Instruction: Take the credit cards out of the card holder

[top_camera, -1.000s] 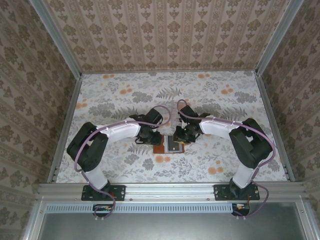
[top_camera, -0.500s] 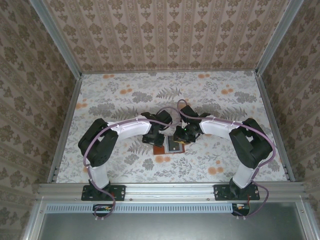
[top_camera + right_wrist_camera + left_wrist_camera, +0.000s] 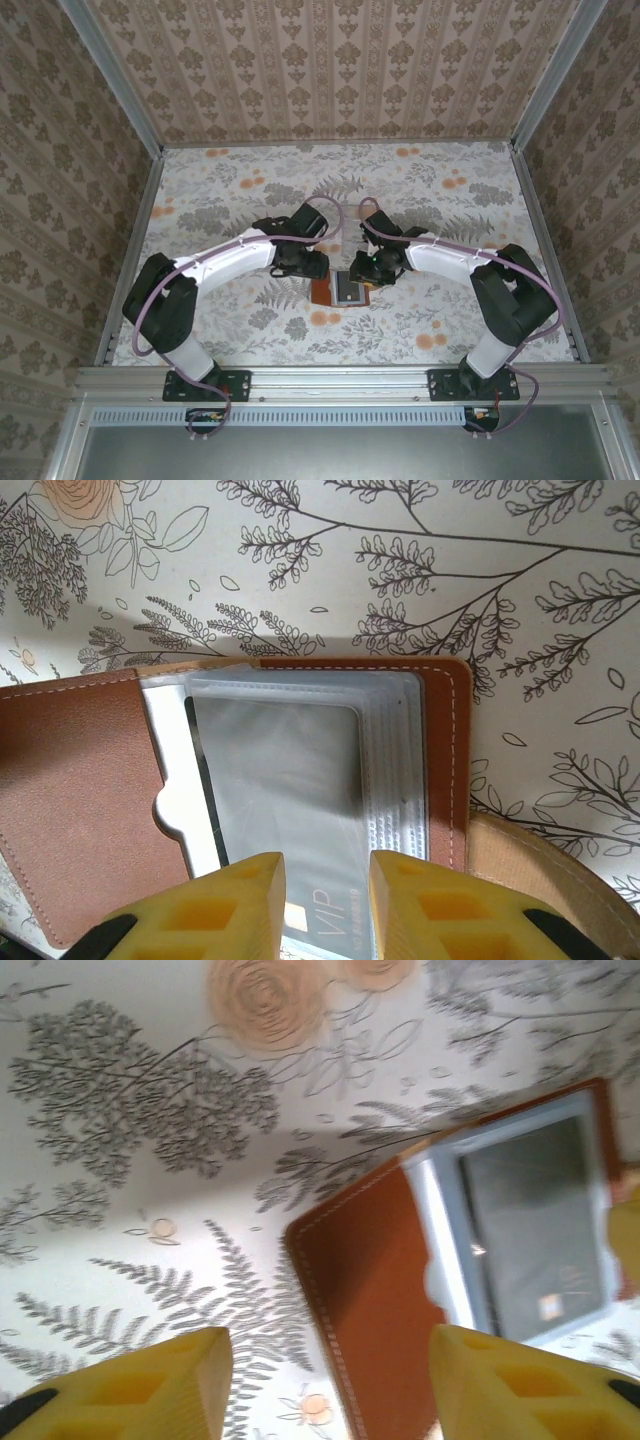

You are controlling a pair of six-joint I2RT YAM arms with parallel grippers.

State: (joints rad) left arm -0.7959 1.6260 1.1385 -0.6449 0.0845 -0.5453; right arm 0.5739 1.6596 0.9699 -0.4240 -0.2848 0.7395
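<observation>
The brown card holder [image 3: 322,292] lies open and flat on the flowered table. Its leather flap [image 3: 370,1280] is on the left and its clear sleeves [image 3: 395,780] are on the right. A grey credit card [image 3: 290,780] marked VIP sits in the top sleeve, also visible as a dark credit card [image 3: 530,1210] in the left wrist view. My left gripper [image 3: 330,1360] hangs open over the flap's outer edge, with nothing between its fingers. My right gripper [image 3: 326,880] hovers over the card's far end with its jaws a narrow gap apart. In the top view, the left gripper [image 3: 318,268] and right gripper [image 3: 358,270] flank the holder's far side.
A tan strap tab [image 3: 530,870] sticks out from the holder's right edge. The table [image 3: 230,190] is a flowered cloth, walled at the back and both sides by patterned panels [image 3: 340,60]. A metal rail [image 3: 340,378] runs along the near edge.
My left arm swung in toward the holder, then stretched out, and its jaws opened wider. My right gripper stayed over the card and its jaws parted a little.
</observation>
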